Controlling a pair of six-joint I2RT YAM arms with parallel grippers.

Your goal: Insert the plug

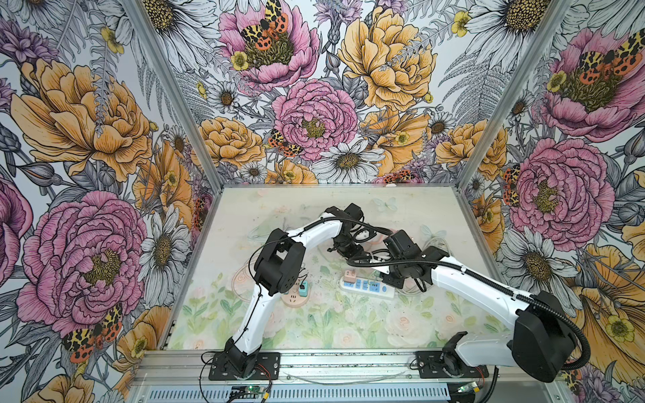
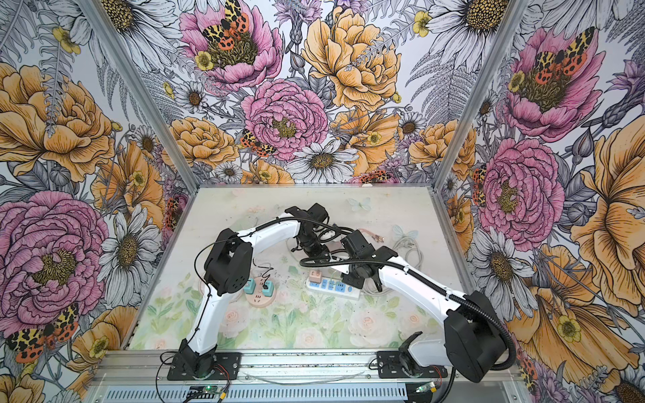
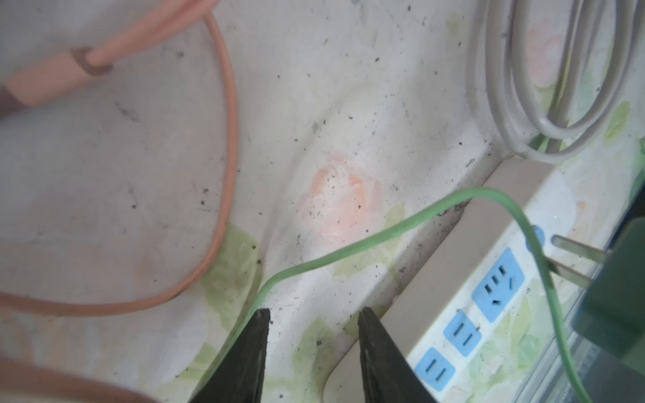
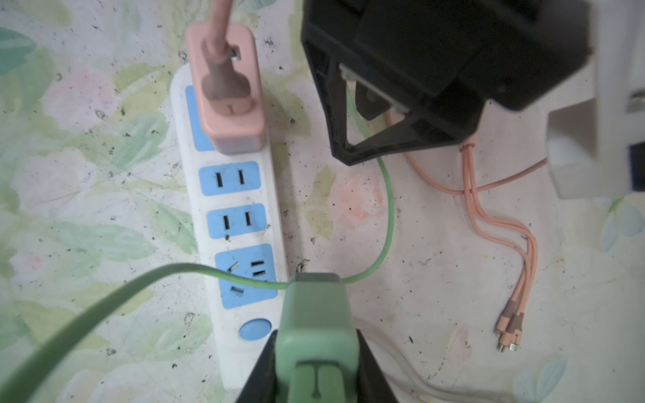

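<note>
Right gripper [image 4: 316, 349] clamps the green plug [image 4: 316, 314] just over the switch end of the power strip [image 4: 227, 352]; left gripper [image 3: 314, 324] gapes empty beside it. Danger, I'd say: the green cord [image 4: 391, 209] drapes across the nearest socket [image 4: 244, 275] and could get pinched under the prongs [image 3: 576, 249]. Those prongs aim at the strip's face, long axis running back into the jaws.

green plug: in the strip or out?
Out. The green plug is held by the right gripper; the left wrist view shows its prongs bare, in no socket of the power strip.
</note>
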